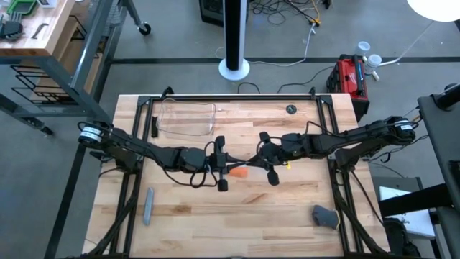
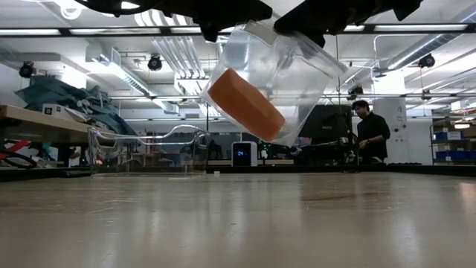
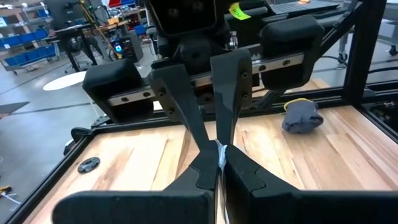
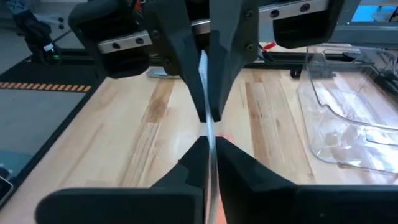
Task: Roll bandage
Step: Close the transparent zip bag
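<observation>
The bandage (image 2: 245, 104) is a stubby orange roll inside a clear plastic wrap (image 2: 301, 71). It hangs tilted above the middle of the table and shows as an orange patch (image 1: 240, 173) in the high view. My left gripper (image 1: 230, 167) and my right gripper (image 1: 253, 164) face each other tip to tip over the table's middle. Both are shut on the wrap's thin top edge. The roll itself is touched by neither gripper. My left gripper pinches the clear wrap's flattened upper edge (image 3: 219, 155) between its two fingers, coming level from the table's left. The wrap hangs below, clear of the table, with the orange roll in it. My right gripper pinches the same thin edge (image 4: 209, 134) between its two fingers, coming level from the table's right, just opposite the left fingers (image 4: 186, 74). The wrap hangs below it, lifted clear.
A clear plastic tray (image 1: 188, 117) lies at the far left of the table. A grey bar (image 1: 148, 205) lies near the front left, a grey cloth lump (image 1: 325, 216) at the front right, and a small dark disc (image 1: 290, 109) at the far side. A person (image 2: 370, 134) stands far behind.
</observation>
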### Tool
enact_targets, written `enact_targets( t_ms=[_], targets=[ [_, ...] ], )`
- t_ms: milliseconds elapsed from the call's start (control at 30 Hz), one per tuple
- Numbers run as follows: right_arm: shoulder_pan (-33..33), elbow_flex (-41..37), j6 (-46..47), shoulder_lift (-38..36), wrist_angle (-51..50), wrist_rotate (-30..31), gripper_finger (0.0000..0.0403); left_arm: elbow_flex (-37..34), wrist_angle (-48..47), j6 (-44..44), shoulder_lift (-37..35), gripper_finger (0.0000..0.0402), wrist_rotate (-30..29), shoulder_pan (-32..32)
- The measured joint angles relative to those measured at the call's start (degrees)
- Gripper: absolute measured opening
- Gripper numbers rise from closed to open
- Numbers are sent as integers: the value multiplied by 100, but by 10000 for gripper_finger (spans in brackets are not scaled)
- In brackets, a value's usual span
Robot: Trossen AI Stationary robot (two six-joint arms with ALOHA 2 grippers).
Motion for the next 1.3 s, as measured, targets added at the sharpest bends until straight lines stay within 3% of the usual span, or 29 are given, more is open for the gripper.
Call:
enact_targets(
  t_ms=[300, 433, 500, 800, 967, 1200, 1300],
  targets=[
    [-2, 0, -33, -2, -185, 2, 59, 0, -158, -4, 0, 0, 46, -17],
    [-44, 172, -139, 2, -690, -1, 14, 0, -151, -5, -2, 0, 46, -17],
    [-52, 239, -201, 2, -840, -2, 10, 0, -155, -5, -13, 0, 42, -20],
    [-68, 240, -36, 4, -919, 45, 70, 0, -235, -31, -71, 0, 44, -24],
    [-68, 240, -160, 4, -970, -63, 10, 0, -246, -36, -72, 0, 43, -24],
    [-70, 273, -153, 7, -1424, -145, 48, 0, -287, -36, -79, 0, 33, -24],
    [-82, 273, -163, 7, -1446, -148, 45, 0, -283, -36, -85, 0, 25, -24]
  ],
)
